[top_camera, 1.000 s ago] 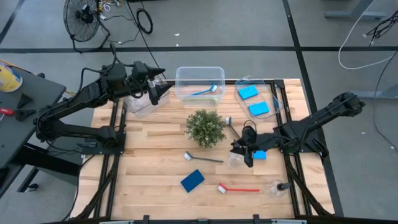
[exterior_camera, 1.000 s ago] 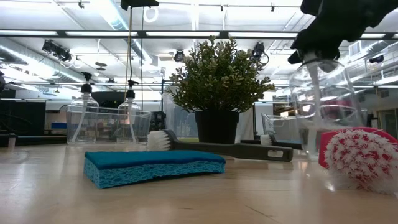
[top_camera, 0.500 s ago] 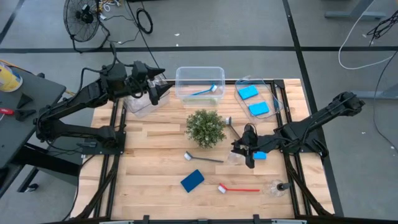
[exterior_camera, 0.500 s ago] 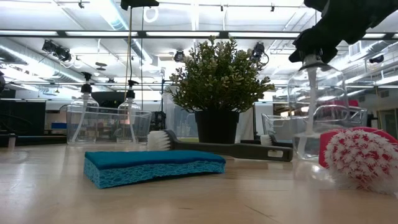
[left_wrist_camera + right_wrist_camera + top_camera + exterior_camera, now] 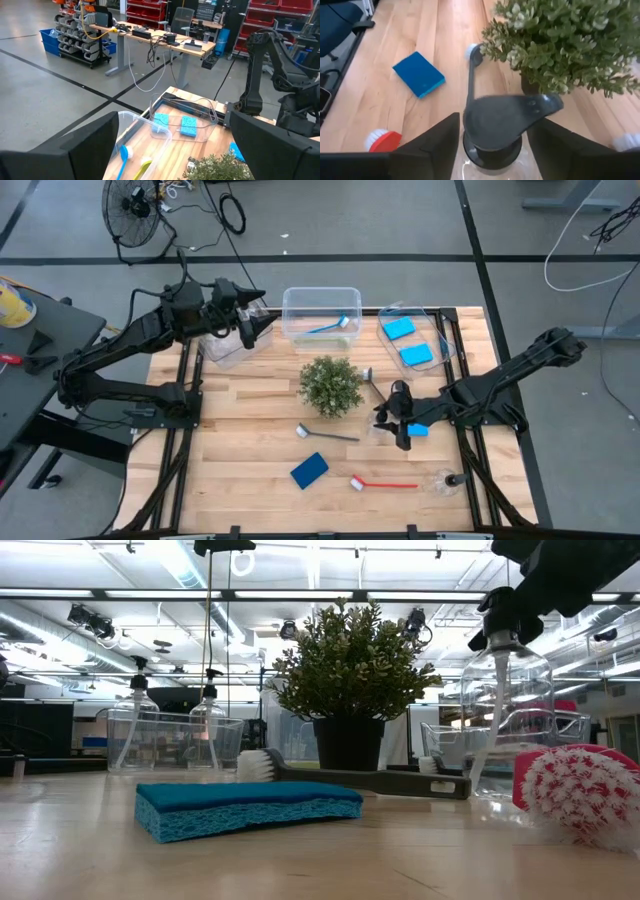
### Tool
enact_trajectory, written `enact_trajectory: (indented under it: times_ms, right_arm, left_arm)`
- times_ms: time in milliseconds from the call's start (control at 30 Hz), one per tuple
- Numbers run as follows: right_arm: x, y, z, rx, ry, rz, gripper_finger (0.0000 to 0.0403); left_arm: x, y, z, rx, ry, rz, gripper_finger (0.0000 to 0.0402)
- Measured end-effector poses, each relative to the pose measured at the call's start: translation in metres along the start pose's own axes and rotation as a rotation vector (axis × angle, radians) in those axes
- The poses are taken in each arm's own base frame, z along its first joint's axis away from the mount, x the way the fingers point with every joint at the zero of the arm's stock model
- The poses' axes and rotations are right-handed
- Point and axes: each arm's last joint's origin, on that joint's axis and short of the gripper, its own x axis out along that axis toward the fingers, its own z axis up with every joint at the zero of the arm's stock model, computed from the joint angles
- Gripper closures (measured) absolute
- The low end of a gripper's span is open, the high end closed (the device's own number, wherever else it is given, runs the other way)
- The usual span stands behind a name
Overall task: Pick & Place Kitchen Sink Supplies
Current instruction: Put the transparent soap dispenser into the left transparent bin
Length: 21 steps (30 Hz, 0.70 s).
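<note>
high view: my right jaws (image 5: pixel 397 416) right of centre, around clear bottle (image 5: pixel 380 430) on table (image 5: pixel 250 430). low view: bottle upright at right, looks light, slick. right wrist view: fingers (image 5: pixel 427 145) flank the black cap (image 5: pixel 505 120), opening to let go of the bottle. left jaws (image 5: pixel 250 323) open, upper left.

the surface (image 5: pixel 250 440) is pale wood in butcher-block strips. the plant (image 5: pixel 330 385) is bushy green in a black pot (image 5: pixel 349 743). the loose sponge (image 5: pixel 309 470) is deep blue on top with a lighter blue underside, and two lighter blue sponges (image 5: pixel 407 340) lie in a clear bin (image 5: pixel 443 345). the red brush (image 5: pixel 384 483) has a red handle and a head of red-and-white speckled bristles. the grey brush (image 5: pixel 328 434) is dark grey with white bristles. a blue brush (image 5: pixel 330 326) lies in another clear bin (image 5: pixel 322 308). the bottle (image 5: pixel 508 715) is clear with a black pump cap. both arms are black.
</note>
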Motion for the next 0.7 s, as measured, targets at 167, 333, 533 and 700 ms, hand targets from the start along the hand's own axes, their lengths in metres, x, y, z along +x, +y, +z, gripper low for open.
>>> enact_trajectory:
  times_ms: [167,333,533,700]
  right_arm:
    - [-0.006,-0.001,0.004,-0.002,-0.032,0.011,0.0145]
    - [-0.020,-0.006,0.007,0.027,-0.066,0.024,0.0133]
    - [-0.048,-0.011,0.020,0.056,-0.035,0.060,0.0138]
    - [-0.079,-0.012,0.048,-0.027,0.012,0.040,0.0147]
  left_arm:
    - [0.000,0.000,0.000,0.000,0.000,0.000,0.0016]
    - [0.000,0.000,0.000,0.000,0.000,0.000,0.0016]
    - [0.000,0.000,0.000,0.000,0.000,0.000,0.0016]
    - [0.000,0.000,0.000,0.000,0.000,0.000,0.0016]
